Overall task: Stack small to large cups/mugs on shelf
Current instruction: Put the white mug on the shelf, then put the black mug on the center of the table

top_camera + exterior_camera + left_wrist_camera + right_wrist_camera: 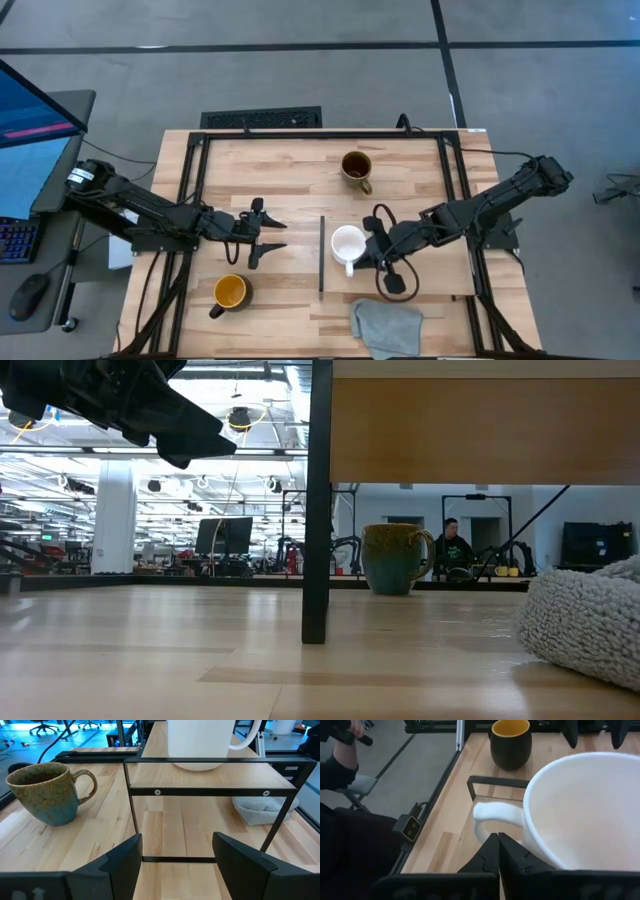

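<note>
The small white mug stands upright on the light-wood shelf, near its dark-strip edge, and also shows in the right wrist view. The olive-brown mug stands on the table past the shelf's far side. The black mug with the yellow inside stands on the table to the shelf's left, near the front. My right gripper is shut, level, right beside the white mug's wall next to its handle. My left gripper is open and empty, left of the shelf, pointing at it. My right gripper has its shut fingertips close to the white mug's outer wall by the handle, coming level from the table's right. I cannot tell whether they touch it. The mug stands on the shelf.
A grey cloth lies at the table's front edge, in front of the shelf. The shelf stands on thin black legs. A person's hand shows beyond the table's front edge, and another person sits far off in the room.
</note>
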Motion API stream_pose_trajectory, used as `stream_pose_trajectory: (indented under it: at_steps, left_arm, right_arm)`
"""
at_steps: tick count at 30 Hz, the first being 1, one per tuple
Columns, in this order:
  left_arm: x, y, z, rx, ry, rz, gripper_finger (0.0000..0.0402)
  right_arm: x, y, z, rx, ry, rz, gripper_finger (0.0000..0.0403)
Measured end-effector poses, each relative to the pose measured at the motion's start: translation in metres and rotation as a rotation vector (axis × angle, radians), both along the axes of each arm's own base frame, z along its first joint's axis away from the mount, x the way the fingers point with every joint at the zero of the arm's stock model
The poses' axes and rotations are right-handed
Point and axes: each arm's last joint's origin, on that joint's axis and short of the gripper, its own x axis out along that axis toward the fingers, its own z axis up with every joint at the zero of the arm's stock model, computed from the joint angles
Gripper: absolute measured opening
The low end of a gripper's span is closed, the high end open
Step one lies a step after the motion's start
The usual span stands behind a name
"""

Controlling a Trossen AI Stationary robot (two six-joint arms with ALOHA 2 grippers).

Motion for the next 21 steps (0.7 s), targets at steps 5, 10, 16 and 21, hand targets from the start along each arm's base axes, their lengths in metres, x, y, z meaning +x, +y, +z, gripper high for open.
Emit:
stream_pose_trajectory:
  at_steps: [5,10,16,21]
  left_arm:
    - [0.0,0.0,0.0,-0.021,0.0,0.003,0.0233]
    - [0.0,-0.001,-0.001,-0.034,0.009,-0.042,0.0233]
    - [0.0,-0.001,-0.001,-0.034,0.009,-0.041,0.0233]
    - [0.0,-0.001,-0.001,-0.035,0.01,-0.041,0.0233]
  right_arm:
    - [-0.002,-0.001,-0.003,-0.002,0.04,-0.01,0.0037]
    - [-0.011,-0.003,0.002,-0.002,0.056,-0.008,0.0038]
    - [-0.033,-0.011,0.018,-0.006,0.057,-0.006,0.0033]
    - [-0.056,-0.025,0.032,-0.096,0.023,-0.07,0.0031]
